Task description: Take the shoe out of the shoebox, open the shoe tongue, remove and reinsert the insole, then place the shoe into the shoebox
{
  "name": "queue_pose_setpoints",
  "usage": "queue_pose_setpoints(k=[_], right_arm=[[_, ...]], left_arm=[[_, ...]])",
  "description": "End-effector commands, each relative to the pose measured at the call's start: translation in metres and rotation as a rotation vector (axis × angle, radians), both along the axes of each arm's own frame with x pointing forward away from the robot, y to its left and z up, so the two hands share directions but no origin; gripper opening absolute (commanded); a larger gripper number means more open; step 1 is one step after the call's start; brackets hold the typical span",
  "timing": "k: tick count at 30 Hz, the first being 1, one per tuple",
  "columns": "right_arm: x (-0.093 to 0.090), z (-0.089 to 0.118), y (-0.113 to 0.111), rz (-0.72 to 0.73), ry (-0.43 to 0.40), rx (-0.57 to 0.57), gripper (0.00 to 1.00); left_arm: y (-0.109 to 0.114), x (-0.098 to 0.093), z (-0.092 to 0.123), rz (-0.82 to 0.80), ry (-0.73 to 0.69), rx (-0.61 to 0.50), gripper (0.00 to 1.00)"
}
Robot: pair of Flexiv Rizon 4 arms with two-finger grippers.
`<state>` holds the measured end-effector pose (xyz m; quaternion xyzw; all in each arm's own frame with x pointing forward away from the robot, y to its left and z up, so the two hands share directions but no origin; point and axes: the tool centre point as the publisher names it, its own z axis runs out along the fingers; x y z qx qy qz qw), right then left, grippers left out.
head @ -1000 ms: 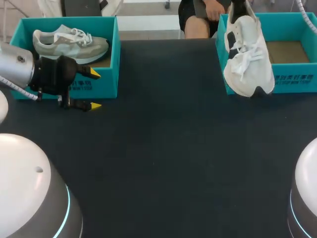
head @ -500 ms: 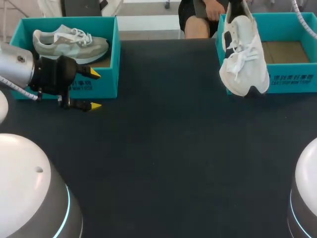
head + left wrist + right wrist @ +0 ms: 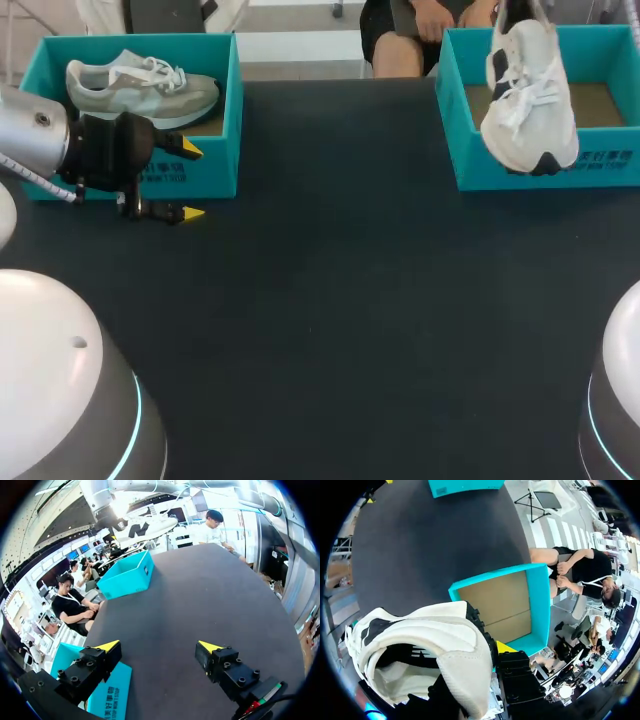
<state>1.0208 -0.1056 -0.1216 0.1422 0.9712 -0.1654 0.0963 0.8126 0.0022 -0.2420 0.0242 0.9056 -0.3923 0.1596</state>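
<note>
Above right shoebox, white shoe hangs toe-down, heel collar pinched in right jaws. Left jaws spread wide, empty, just beside front wall of left shoebox holding grey shoe, over dark desk.

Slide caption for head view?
A white shoe hangs over right shoebox; left end effector open beside left shoebox.
</note>
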Motion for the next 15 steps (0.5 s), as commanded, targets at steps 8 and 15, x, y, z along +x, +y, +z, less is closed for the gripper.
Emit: queue_pose_setpoints(k=[8, 15], right_arm=[[0.041, -0.007, -0.105, 0.015, 0.049, -0.023, 0.0], [0.061, -0.022, -0.156, -0.08, 0.093, -0.037, 0.0]], left_arm=[[0.0, -0.001, 0.0, 0.002, 0.0, 0.004, 1.0], [0.0, -0.001, 0.0, 0.002, 0.0, 0.004, 1.0]])
